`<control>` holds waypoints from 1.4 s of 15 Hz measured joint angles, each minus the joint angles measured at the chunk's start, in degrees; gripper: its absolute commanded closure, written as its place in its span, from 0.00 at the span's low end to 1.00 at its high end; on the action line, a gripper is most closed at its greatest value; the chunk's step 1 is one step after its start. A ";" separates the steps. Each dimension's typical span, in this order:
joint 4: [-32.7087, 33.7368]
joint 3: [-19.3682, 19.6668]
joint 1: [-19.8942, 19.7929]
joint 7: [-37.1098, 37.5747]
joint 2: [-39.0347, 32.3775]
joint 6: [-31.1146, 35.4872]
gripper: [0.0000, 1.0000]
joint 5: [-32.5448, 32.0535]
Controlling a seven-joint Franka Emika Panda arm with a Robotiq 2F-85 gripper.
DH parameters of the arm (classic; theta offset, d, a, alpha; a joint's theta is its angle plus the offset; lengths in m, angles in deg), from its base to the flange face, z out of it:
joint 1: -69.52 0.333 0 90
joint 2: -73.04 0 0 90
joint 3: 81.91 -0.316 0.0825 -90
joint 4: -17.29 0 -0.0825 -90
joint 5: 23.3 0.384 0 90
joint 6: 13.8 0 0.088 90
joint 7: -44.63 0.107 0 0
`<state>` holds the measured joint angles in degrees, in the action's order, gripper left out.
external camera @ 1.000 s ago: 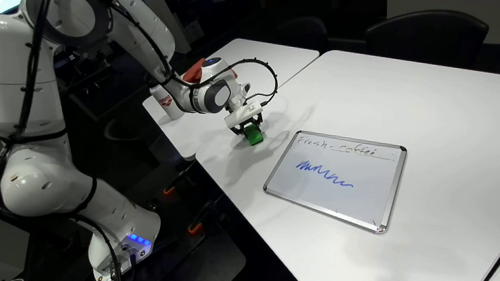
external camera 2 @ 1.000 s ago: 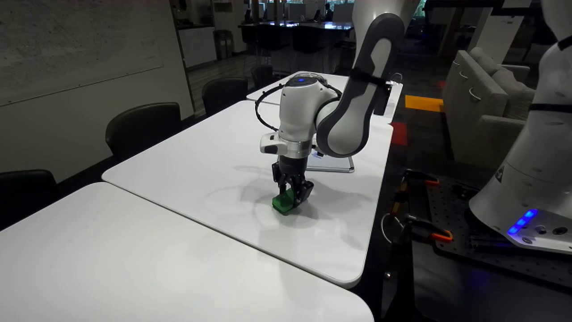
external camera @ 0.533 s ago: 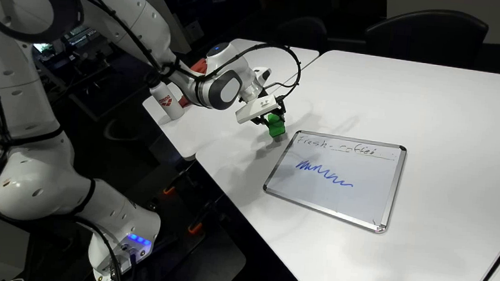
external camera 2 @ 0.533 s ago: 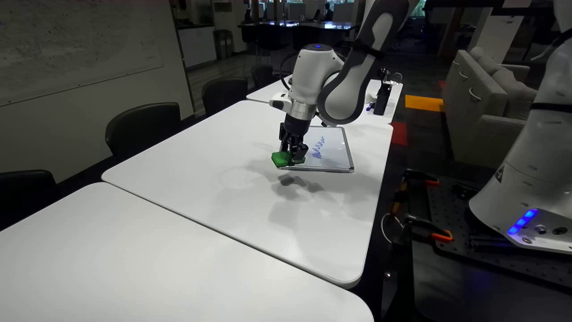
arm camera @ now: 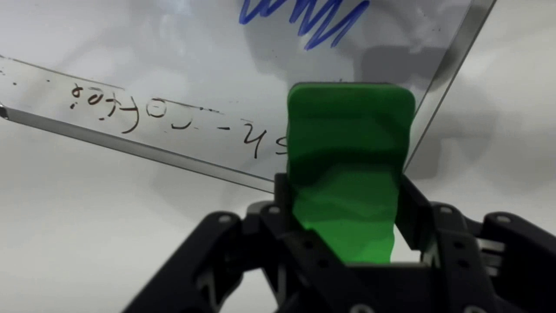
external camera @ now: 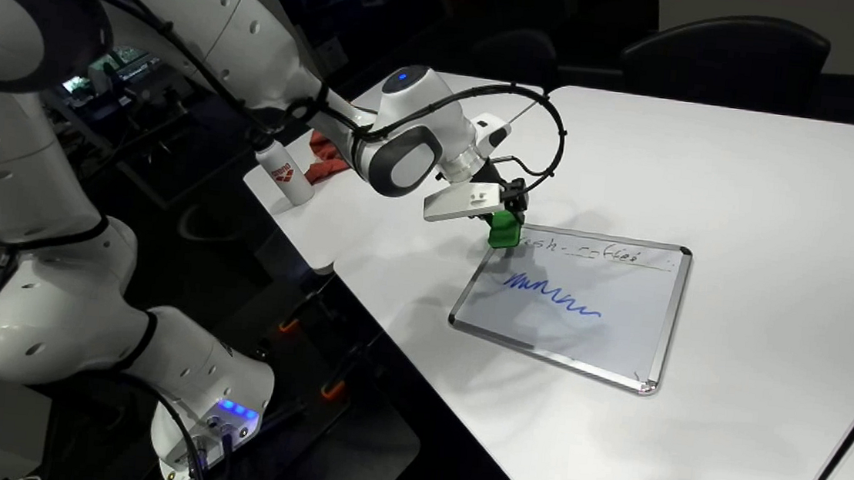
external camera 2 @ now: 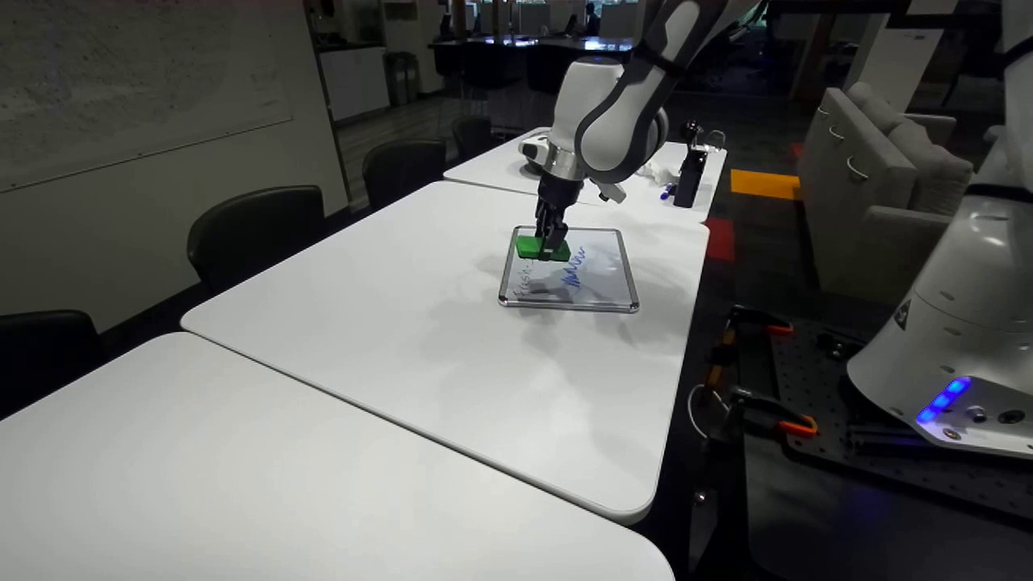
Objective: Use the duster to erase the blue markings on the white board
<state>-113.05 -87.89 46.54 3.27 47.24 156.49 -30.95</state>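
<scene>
The green duster is held in my gripper; it shows also in an exterior view and the wrist view. The black fingers are shut on its two sides. The duster is raised above the corner of the framed white board where the dark "Fresh coffee" writing begins, and hides part of that writing. The blue zigzag markings lie near the board's middle; they show in an exterior view and at the top of the wrist view, apart from the duster.
The board lies flat on a white table. A white bottle and a red cloth are on the adjoining table. A black object and a blue item stand there too. Dark chairs line a side.
My gripper lifted the duster off the table and carried it over to above the board's corner. The duster stays held. The blue markings look the same.
</scene>
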 measured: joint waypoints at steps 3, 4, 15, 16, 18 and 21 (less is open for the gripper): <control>0.00 -0.53 -0.19 0.02 -0.15 -0.04 0.67 0.12; 0.04 -0.38 0.09 0.24 -0.26 -0.03 0.67 0.12; 0.57 5.35 0.55 6.75 -6.09 -0.03 0.67 0.09; 0.57 5.35 0.53 7.08 -6.76 -0.04 0.67 0.09; 0.62 5.36 0.51 8.05 -7.95 -0.03 0.67 0.09; 1.33 5.28 0.25 9.21 -8.86 0.13 0.67 0.09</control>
<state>-111.73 -82.60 46.79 12.48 38.39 156.62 -30.86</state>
